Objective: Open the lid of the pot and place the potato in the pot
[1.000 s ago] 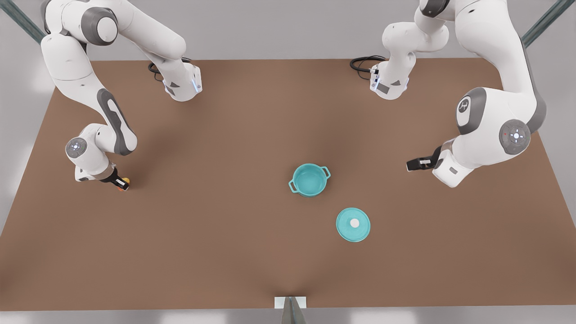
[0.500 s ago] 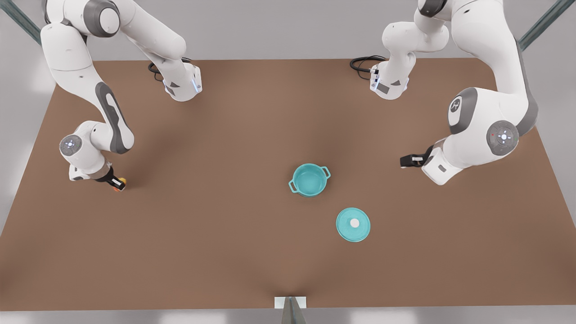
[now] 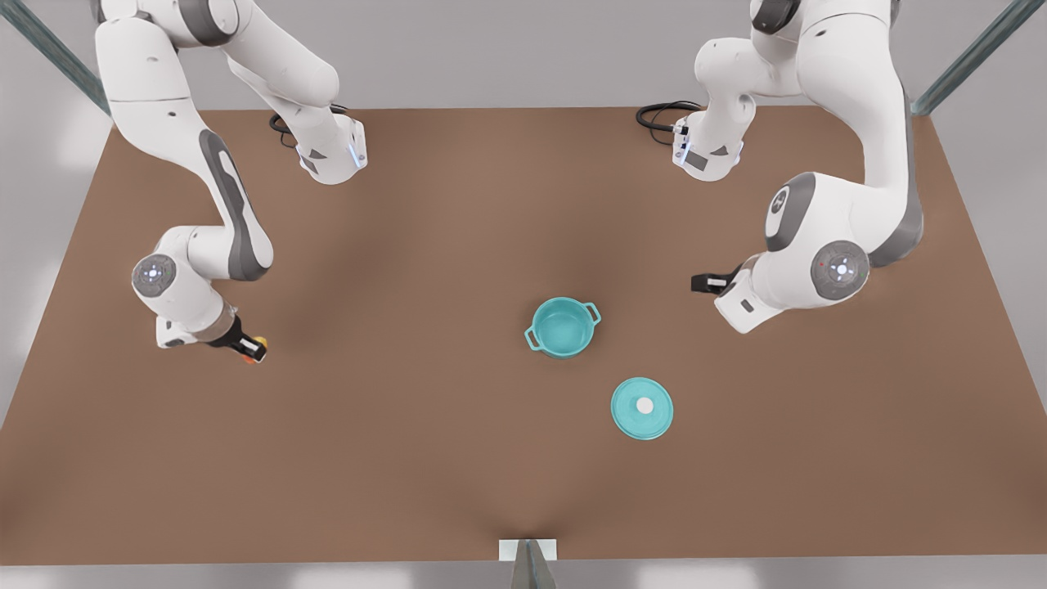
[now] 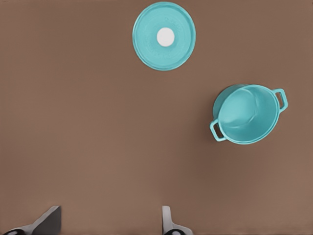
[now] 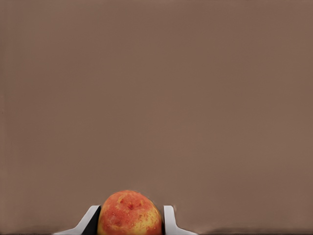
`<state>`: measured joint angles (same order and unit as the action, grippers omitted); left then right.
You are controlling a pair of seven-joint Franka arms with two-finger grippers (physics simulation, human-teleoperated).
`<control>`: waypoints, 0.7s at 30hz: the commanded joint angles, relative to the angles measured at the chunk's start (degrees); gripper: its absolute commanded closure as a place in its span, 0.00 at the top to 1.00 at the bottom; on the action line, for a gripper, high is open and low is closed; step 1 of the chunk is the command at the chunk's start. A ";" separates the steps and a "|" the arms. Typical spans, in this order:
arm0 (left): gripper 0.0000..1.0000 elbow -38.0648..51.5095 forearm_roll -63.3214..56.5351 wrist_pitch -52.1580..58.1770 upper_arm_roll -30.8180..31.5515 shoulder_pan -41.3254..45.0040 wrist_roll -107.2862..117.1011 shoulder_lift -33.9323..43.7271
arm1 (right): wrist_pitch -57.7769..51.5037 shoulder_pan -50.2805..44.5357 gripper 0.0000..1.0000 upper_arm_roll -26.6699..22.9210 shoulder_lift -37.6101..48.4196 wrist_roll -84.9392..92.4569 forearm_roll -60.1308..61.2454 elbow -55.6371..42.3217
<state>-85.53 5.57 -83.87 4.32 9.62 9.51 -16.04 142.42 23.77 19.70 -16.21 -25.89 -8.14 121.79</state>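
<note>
The teal pot stands uncovered near the table's middle, its teal inside bare. The pot lid, a flat teal disc with a white knob, lies on the table just nearer the front edge. My right gripper, at the front view's left, is shut on the potato, a yellow-orange lump with red patches. My left gripper hovers open at the front view's right of the pot, nothing between its fingers.
The brown table spreads wide around the pot and lid. Both arm bases and their black cables sit at the far edge. A small white bracket marks the near edge.
The right gripper has carried the potato toward the front view's right and slightly nearer. The left arm has drawn in toward the pot, its gripper still open. Pot and lid have not moved.
</note>
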 commanded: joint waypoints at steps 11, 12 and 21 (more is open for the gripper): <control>1.00 0.89 -0.64 1.60 -0.10 -3.30 -7.67 0.66 | -21.92 -12.34 0.52 0.34 -2.68 -32.64 2.34 -15.36; 1.00 0.89 -0.73 1.60 -0.01 -3.30 -7.32 0.66 | -23.14 -14.01 0.52 0.34 -2.68 -34.40 2.34 -16.41; 1.00 1.86 -2.31 -0.33 -0.10 -3.38 -7.32 0.49 | -31.94 -31.68 0.52 -0.02 -12.08 -64.19 2.34 -33.54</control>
<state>-83.53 4.14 -82.92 4.22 6.30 4.54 -15.80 116.16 -6.40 19.74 -27.31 -53.69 -5.58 89.93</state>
